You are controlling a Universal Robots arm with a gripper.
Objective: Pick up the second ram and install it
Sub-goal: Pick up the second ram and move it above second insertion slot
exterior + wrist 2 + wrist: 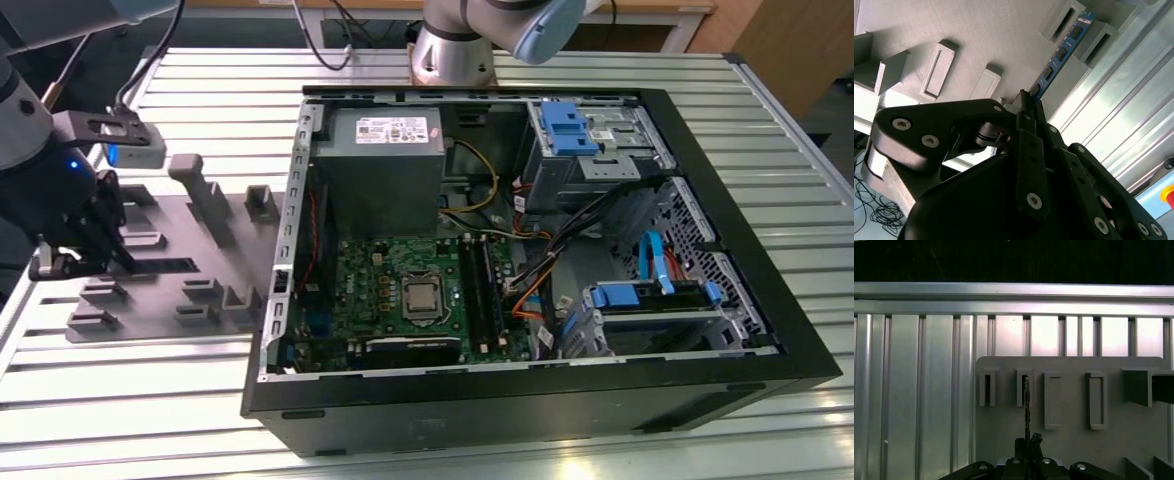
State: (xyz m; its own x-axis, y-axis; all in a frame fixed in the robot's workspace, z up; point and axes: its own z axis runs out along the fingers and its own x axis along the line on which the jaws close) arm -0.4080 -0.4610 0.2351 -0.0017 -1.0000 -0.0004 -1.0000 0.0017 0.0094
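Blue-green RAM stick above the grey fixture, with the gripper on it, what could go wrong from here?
1. The black gripper grips the slim blue-green circuit-board RAM stick near one end, so it may tilt when moved.
2. The stick's far end is held above grey plastic fixture blocks; a low move could knock it on them.

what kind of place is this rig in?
Likely a robotics lab bench for PC assembly: an open PC case on a slotted aluminium table, a grey fixture plate beside it, and the gripper shut on a ram above that plate.
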